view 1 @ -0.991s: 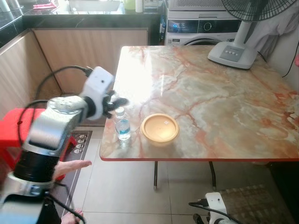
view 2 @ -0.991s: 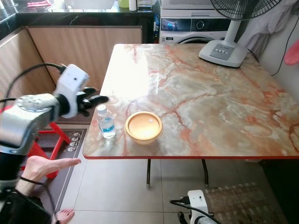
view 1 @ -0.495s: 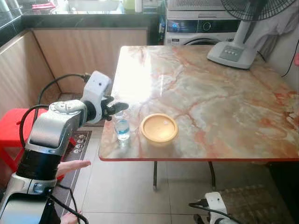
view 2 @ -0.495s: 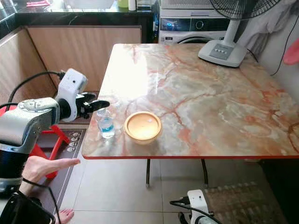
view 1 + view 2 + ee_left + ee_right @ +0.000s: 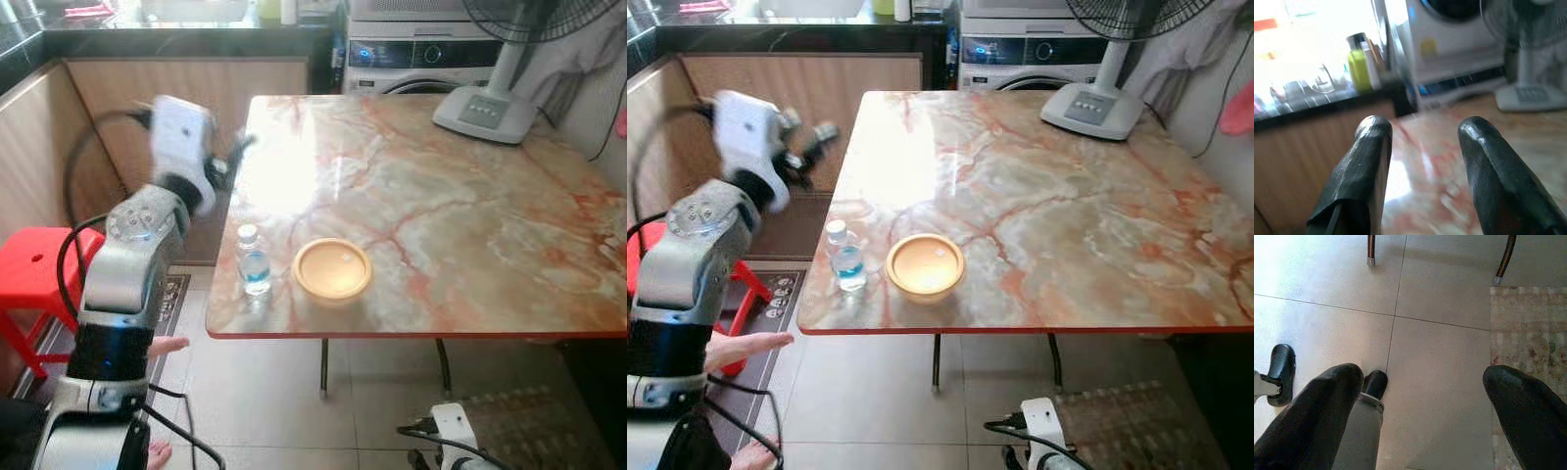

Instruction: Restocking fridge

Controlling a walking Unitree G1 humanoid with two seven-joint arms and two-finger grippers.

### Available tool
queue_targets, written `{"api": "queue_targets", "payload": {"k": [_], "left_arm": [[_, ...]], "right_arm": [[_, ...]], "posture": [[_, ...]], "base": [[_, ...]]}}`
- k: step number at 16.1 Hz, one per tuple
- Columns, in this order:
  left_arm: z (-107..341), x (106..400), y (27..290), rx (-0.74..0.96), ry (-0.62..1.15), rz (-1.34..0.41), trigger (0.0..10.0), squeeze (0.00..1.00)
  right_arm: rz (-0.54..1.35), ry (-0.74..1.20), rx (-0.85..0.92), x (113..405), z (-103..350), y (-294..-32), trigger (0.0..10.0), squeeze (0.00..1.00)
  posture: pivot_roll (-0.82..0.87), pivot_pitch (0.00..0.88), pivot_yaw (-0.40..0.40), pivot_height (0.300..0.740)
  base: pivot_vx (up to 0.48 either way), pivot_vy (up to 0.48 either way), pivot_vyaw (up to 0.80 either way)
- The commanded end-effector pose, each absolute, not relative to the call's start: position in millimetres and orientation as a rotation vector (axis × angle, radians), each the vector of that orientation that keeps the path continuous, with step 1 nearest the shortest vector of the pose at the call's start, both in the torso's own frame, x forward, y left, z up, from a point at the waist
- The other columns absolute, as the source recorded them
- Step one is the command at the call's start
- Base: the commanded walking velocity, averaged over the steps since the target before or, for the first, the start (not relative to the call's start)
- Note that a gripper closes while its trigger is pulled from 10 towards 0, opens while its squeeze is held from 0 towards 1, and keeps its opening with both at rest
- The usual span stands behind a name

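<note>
A small water bottle (image 5: 255, 260) with a white cap and a blue label was seen upright on the marble-patterned counter (image 5: 470, 196), close to its front left corner; the writing on the label was too small to be read. Just beside it, toward the middle of the front edge, a shallow tan bowl (image 5: 332, 268) was set, apart from the bottle. At the far right corner of the counter the white base of a standing fan (image 5: 485, 113) was placed.

The left pincer (image 5: 235, 155) was raised and blurred beside the counter's left edge, above and well apart from the bottle. In the left wrist view its two black fingers (image 5: 1359, 171) were spread apart with nothing held between them.

In the right wrist view the right pincer (image 5: 1420, 416) was pointed down at the tiled floor (image 5: 1440, 357), its fingers wide apart and empty, beside a patterned rug (image 5: 1528, 328).

A washing machine (image 5: 421, 59) was seen behind the counter; no brand name could be made out. A red stool (image 5: 44, 269) stood at the left, and a person's bare feet were seen low beside it.
</note>
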State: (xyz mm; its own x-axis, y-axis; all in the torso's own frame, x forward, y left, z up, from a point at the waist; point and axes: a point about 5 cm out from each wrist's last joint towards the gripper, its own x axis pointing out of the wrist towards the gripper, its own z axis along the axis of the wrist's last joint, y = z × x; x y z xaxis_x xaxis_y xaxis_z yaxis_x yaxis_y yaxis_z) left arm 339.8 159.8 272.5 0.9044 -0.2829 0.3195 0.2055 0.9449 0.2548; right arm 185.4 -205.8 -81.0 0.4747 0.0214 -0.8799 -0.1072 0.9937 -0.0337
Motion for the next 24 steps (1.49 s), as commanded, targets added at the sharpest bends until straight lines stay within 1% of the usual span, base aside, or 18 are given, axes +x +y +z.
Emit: {"api": "queue_targets", "payload": {"k": [1, 3, 5, 6, 7, 9, 16, 19, 21, 24], "left_arm": [[266, 338, 161, 0.288, -0.380, -0.234, 10.0, 0.00], [245, 337, 171, 0.297, -0.393, -0.132, 10.0, 0.00], [234, 336, 171, 0.348, -0.402, -0.113, 10.0, 0.00], [232, 336, 170, 0.348, -0.407, -0.113, 10.0, 0.00], [231, 335, 165, 0.305, -0.434, -0.131, 10.0, 0.00], [229, 335, 160, 0.329, -0.462, -0.157, 10.0, 0.00], [230, 337, 157, 0.307, -0.475, -0.171, 10.0, 0.00], [231, 337, 153, 0.294, -0.483, -0.210, 10.0, 0.00], [232, 336, 143, 0.257, -0.464, -0.303, 10.0, 0.00], [235, 332, 134, 0.215, -0.441, -0.388, 10.0, 0.00]], "right_arm": [[0.080, 1.063, -0.090, 186, -80, -206, 10.0, 0.00], [0.071, 1.053, -0.078, 187, -80, -206, 10.0, 0.00], [0.074, 1.051, -0.083, 188, -80, -206, 10.0, 0.00], [0.073, 1.051, -0.083, 188, -80, -206, 10.0, 0.00], [0.072, 1.049, -0.081, 188, -80, -206, 10.0, 0.00], [0.073, 1.047, -0.081, 188, -80, -206, 10.0, 0.00], [0.058, 1.039, -0.072, 187, -80, -206, 10.0, 0.00], [0.071, 1.067, -0.102, 187, -80, -207, 10.0, 0.00], [0.069, 1.056, -0.098, 187, -80, -207, 10.0, 0.00], [0.069, 1.055, -0.098, 187, -80, -207, 10.0, 0.00]], "posture": [[0.08, 0.000, -0.033, 0.740], [0.08, 0.000, -0.033, 0.740], [0.08, 0.000, -0.036, 0.740], [0.08, 0.000, -0.036, 0.740], [0.08, 0.000, -0.038, 0.740], [0.08, 0.000, -0.039, 0.740], [0.08, 0.000, -0.038, 0.740], [0.08, 0.000, -0.038, 0.740], [0.08, 0.000, -0.039, 0.740], [0.08, 0.000, -0.038, 0.740]], "base": [[0.000, 0.000, 0.00], [0.000, 0.000, 0.00], [0.000, 0.000, 0.00], [0.000, 0.000, 0.00], [0.000, 0.000, 0.00], [0.000, 0.000, 0.00], [0.295, 0.000, 0.00], [0.335, 0.000, -0.67], [0.142, 0.000, 0.00], [0.000, 0.000, 0.00]]}}
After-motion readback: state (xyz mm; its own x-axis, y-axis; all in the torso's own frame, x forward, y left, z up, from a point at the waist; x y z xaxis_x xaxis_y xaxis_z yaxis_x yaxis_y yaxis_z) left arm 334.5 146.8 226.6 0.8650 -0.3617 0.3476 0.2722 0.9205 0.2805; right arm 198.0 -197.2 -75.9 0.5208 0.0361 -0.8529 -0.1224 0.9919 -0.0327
